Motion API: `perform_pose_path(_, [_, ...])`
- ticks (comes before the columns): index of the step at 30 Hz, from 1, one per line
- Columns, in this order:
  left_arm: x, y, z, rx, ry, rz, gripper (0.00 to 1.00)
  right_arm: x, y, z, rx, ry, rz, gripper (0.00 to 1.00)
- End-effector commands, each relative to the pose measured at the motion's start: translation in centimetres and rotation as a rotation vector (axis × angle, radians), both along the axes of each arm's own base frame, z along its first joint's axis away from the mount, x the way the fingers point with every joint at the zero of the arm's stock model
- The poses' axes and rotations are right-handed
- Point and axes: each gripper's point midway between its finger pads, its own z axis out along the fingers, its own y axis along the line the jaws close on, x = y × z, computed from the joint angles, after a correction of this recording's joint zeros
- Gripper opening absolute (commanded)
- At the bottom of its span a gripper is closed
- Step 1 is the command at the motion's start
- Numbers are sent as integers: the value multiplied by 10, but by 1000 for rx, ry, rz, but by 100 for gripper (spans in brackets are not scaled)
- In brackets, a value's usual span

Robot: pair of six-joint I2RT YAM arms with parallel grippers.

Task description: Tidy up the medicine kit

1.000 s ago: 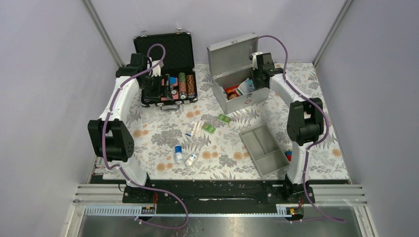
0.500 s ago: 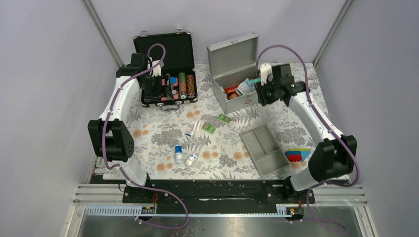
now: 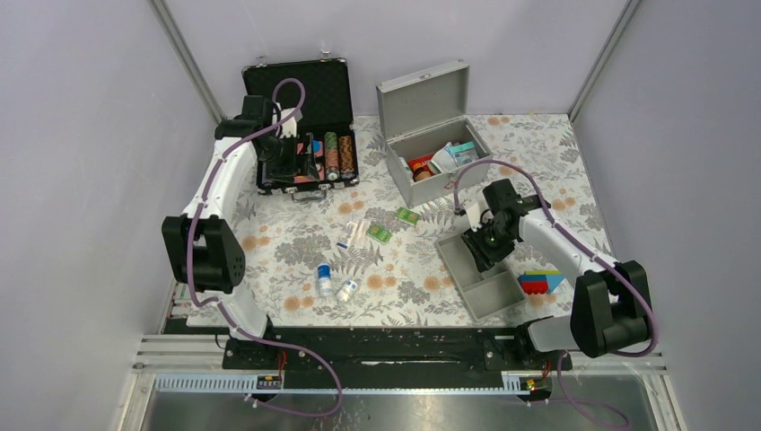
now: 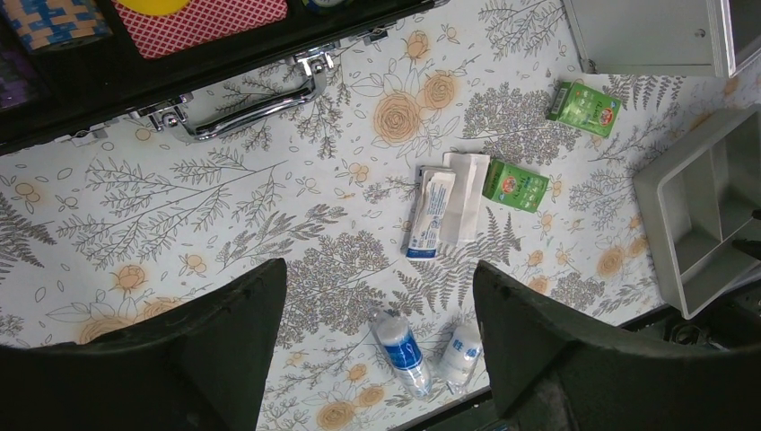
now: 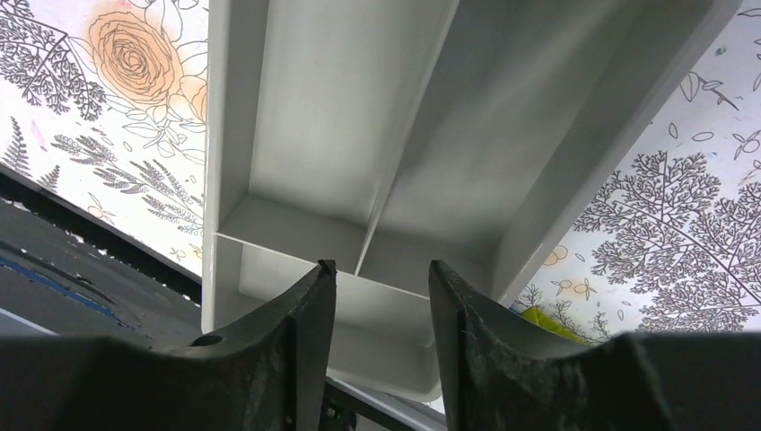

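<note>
The right gripper [image 5: 380, 268] is held narrowly parted above the divided tray [image 3: 498, 289], set near the metal box [image 3: 440, 187]; the left gripper [image 4: 377, 269] is spread wide. The tray could be tipped by a skewed pinch on its divider [image 5: 404, 153]

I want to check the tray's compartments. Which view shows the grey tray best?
Right wrist: the tray fills it, dividers plain. Top external shows it small, partly under the right gripper; left wrist catches only one end.
</note>
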Motion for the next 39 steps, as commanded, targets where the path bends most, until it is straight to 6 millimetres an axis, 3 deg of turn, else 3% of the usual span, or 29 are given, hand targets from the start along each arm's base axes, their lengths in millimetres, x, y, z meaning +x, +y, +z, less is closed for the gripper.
perform_pose_path(1, [9,-8,13,-21,-50,-19,75,0,6,1,22,-12,45,47])
perform_pose_path(7, [8,-8,13,-19,-49,-19,75,7,12,-11,8,-5,43,36])
perform_pose_path(18, [11,-8,11,-21,-55,-21,75,13,16,-29,-64,32,66,32])
perform_pose_path(19, [11,-8,9,-21,-53,-20,75,16,16,-28,-63,20,63,27])
perform_pose_path(21, [12,-9,6,-25,-43,-17,75,25,20,-22,-53,-12,65,9])
perform_pose_path(23, [14,-11,4,-36,-35,-17,75,36,25,-9,-37,-47,85,0])
perform_pose_path(26, [17,-13,1,-48,-24,-17,75,50,31,18,-18,-92,118,0])
perform_pose_path(35, [27,-24,-3,-56,-20,-37,75,77,79,142,223,-217,246,0])
perform_pose_path(39, [26,-26,-2,-53,-24,-44,75,114,83,178,190,-407,457,0])
